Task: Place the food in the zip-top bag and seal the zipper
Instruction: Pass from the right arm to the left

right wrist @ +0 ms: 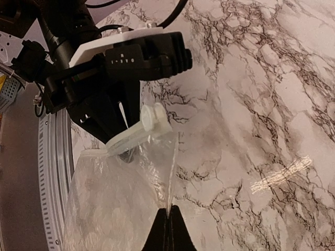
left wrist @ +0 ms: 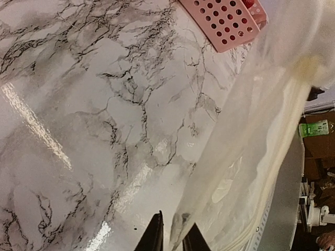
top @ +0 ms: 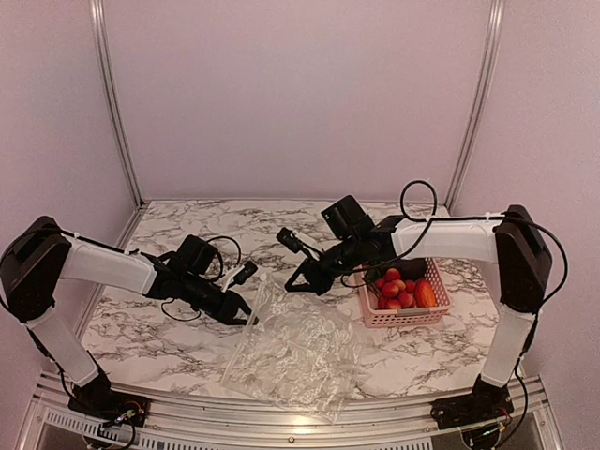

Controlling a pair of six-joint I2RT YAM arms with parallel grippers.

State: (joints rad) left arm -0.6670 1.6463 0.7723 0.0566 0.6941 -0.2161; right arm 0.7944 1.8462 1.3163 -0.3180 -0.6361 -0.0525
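The clear zip-top bag (top: 298, 352) lies crumpled on the marble table between the arms, and no food shows inside it. My left gripper (top: 242, 314) is shut on its left mouth edge; in the left wrist view the bag's edge (left wrist: 180, 227) sits between the fingertips (left wrist: 155, 238). My right gripper (top: 295, 284) is shut on the bag's upper edge (right wrist: 172, 178), which it holds up as a thin fold. The zipper strip (right wrist: 128, 138) with its white end tab runs from the left gripper's jaws. The food (top: 394, 289), red pieces and an orange carrot (top: 425, 294), lies in the pink basket.
The pink slotted basket (top: 441, 309) stands right of the bag, under the right forearm; its corner shows in the left wrist view (left wrist: 225, 23). A metal rail (top: 281, 412) runs along the table's near edge, just beyond the bag. Walls enclose the back and sides.
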